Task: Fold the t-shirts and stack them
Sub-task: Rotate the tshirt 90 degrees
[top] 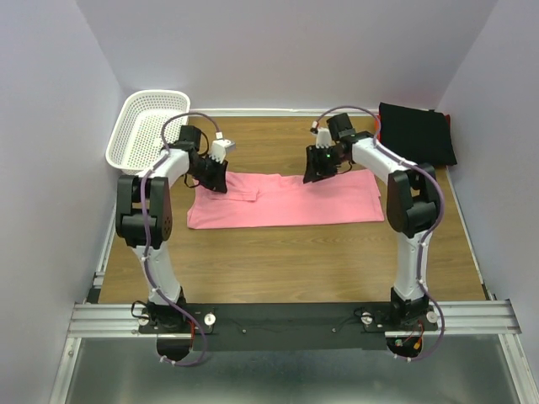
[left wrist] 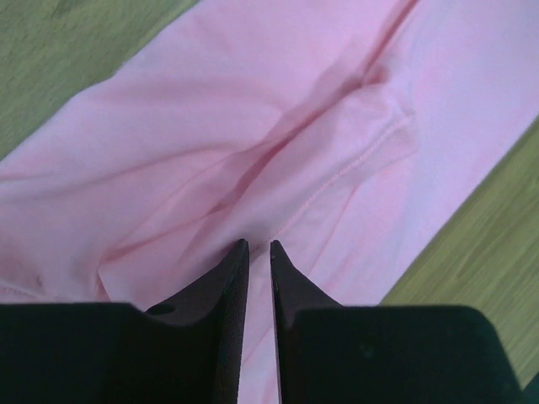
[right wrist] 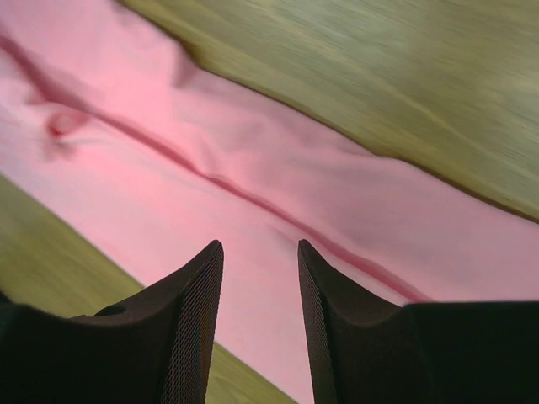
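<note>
With the pink t-shirt (top: 286,202) lying as a long strip, the lengthwise fold is judged done. The left gripper (left wrist: 256,246), barely parted, and the right gripper (right wrist: 259,246), parted wider, are both empty. Next, the strip's nine o'clock end must be gripped.

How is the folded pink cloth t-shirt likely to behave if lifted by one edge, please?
Probably floppy: the pink cloth t-shirt lies flat with soft creases, so it would drape. Its folded layers might slip apart.
</note>
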Tool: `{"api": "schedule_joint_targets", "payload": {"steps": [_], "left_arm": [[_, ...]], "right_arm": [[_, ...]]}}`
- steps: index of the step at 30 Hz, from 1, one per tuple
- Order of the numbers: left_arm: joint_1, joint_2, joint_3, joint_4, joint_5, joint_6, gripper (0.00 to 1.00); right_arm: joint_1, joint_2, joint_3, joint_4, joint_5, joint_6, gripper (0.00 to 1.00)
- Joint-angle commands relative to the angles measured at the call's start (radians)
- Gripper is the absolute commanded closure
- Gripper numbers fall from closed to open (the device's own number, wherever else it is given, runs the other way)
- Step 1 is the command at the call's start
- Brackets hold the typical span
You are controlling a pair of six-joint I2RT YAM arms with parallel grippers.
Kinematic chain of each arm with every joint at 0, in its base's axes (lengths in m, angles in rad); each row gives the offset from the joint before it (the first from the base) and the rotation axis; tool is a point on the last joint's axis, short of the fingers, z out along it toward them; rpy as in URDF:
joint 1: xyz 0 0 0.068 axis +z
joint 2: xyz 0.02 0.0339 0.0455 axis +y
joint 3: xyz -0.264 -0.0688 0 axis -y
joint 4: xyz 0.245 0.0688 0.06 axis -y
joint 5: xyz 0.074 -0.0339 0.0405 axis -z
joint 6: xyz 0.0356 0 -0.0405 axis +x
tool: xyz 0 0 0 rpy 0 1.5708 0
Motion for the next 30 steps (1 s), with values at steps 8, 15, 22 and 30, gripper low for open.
{"api": "schedule_joint_targets", "payload": {"steps": [8, 15, 22, 30], "left_arm": [[-0.038, 0.236, 0.161, 0.057, -0.27, -0.138, 0.76], [-0.078, 0.468, 0.603, -0.056, -0.339, -0.103, 0.75], [-0.087, 0.392, 0.851, -0.023, -0.195, -0.135, 0.57], [-0.09, 0.146, 0.405, 0.102, -0.21, -0.199, 0.57]], "right_arm": [[-0.038, 0.058, -0.055, -0.209, 0.211, -0.225, 0.51], [0.026, -0.031, -0.225, -0.234, 0.049, -0.244, 0.51], [0.023, -0.206, -0.178, -0.262, -0.064, -0.259, 0.45], [0.002, -0.126, -0.164, -0.289, 0.113, -0.333, 0.53]]}}
